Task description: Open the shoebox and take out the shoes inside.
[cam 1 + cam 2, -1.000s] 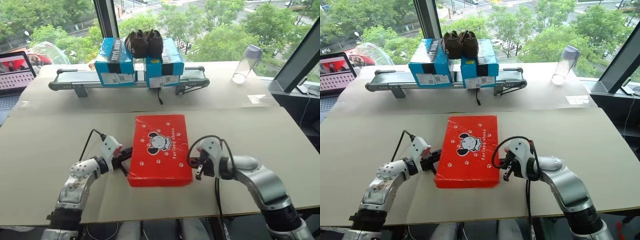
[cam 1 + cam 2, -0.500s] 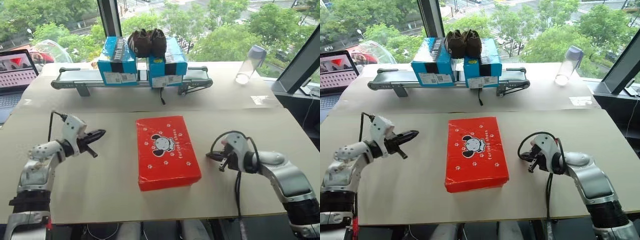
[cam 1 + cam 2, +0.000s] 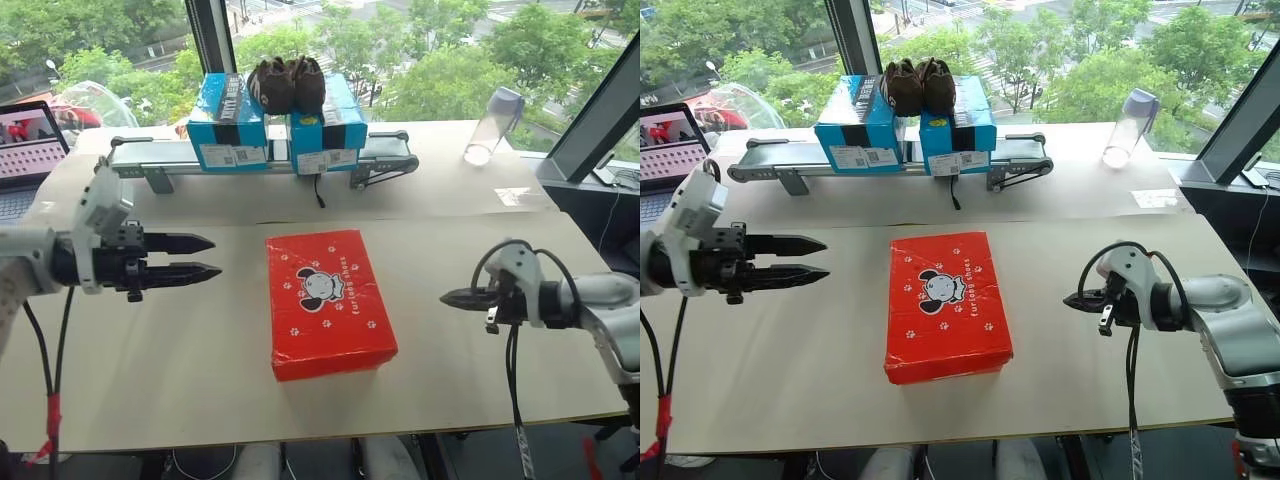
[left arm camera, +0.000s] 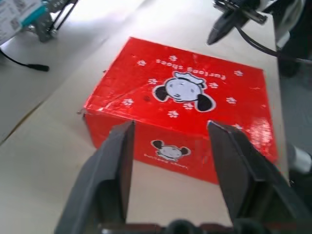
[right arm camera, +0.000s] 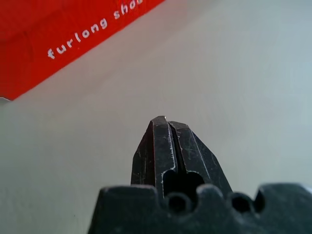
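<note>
Closed flat red cardboard shoebox (image 3: 329,302) on the beige desk (image 3: 480,260), with both grippers held clear of it.

The shoebox is seen lying near the middle of the desk's front half, its lid, printed with a black-and-white cartoon dog and white paw prints, shut flat. The left gripper (image 3: 206,256) is held in the air over the desk's left side, well apart from the box, its two black fingers spread and pointed toward the box with nothing between them. The right gripper (image 3: 448,297) is held near the desk's right edge, its fingers pressed together on nothing and aimed at the box. Along the far edge, two blue boxes with black stripes (image 3: 275,122) are set on a small grey conveyor (image 3: 385,150), with dark brown fuzzy shoes (image 3: 287,84) resting on top.
</note>
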Controlling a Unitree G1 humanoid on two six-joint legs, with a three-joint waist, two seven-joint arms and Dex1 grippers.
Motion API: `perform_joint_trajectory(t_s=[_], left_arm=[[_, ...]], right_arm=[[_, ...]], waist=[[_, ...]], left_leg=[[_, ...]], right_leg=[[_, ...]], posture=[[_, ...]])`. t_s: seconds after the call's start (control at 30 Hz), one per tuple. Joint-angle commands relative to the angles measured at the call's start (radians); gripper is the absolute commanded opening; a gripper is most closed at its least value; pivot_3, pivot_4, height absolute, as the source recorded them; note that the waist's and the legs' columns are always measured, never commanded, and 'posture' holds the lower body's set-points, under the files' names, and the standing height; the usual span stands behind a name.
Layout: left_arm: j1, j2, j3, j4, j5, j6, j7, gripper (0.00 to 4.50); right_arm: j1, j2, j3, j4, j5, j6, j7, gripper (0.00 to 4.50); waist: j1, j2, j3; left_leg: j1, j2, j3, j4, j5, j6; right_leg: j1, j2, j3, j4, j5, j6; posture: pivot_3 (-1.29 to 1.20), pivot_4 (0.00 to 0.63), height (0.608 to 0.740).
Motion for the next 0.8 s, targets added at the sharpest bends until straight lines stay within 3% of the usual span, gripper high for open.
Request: perform_joint_trajectory(t_s=[0.03,0.1,0.3,0.43,0.57,0.8], left_arm=[[-0.100,0.064,-0.033,-0.082,-0.065,0.067,-0.021,4.04],[-0.136,0.098,-0.048,-0.096,-0.064,0.079,-0.028,4.45],[-0.215,0.161,-0.048,-0.085,-0.066,0.103,-0.019,4.45],[-0.218,0.150,0.010,-0.065,-0.129,0.149,0.007,4.45],[-0.225,0.081,0.104,-0.014,-0.216,0.212,0.113,4.45],[-0.171,0.118,0.314,-0.013,-0.304,0.298,0.167,4.45]], right_arm=[[-0.049,0.078,0.065,0.004,-0.002,-0.043,-0.009,0.00],[-0.055,0.111,0.104,-0.010,-0.010,-0.041,-0.009,0.00],[-0.067,0.161,0.167,-0.039,0.009,-0.029,0.009,0.00],[-0.114,0.205,0.165,-0.069,0.083,0.038,0.030,0.00],[-0.202,0.232,0.133,-0.140,0.209,0.212,0.010,0.00],[-0.512,0.347,0.116,-0.106,0.326,0.349,-0.067,0.00]], waist=[[0.000,0.000,0.000],[0.000,0.002,0.001],[0.001,0.002,0.002],[-0.002,0.001,0.002],[-0.004,0.002,0.002],[-0.008,0.001,0.003]], left_leg=[[0.000,0.000,0.000,0.000,0.000,0.000],[-0.001,-0.001,0.000,-0.001,0.000,0.000],[-0.005,0.000,0.001,-0.001,0.000,0.000],[-0.004,0.000,0.001,-0.001,0.000,0.000],[-0.002,0.002,0.002,0.000,0.000,0.000],[-0.006,0.003,0.002,-0.001,0.000,0.000]], right_leg=[[0.000,0.000,0.000,0.000,0.000,0.000],[-0.001,0.000,0.001,-0.001,0.000,0.000],[-0.007,0.001,0.001,0.001,0.000,-0.001],[-0.006,0.001,0.002,0.003,0.000,-0.001],[-0.007,0.003,0.003,0.005,0.000,-0.001],[-0.012,0.004,0.005,0.006,0.000,-0.002]], posture=[[0.00,0.150,0.740],[0.00,0.150,0.740],[0.00,0.150,0.740],[0.00,0.150,0.740],[0.00,0.150,0.740],[0.00,0.150,0.740]])
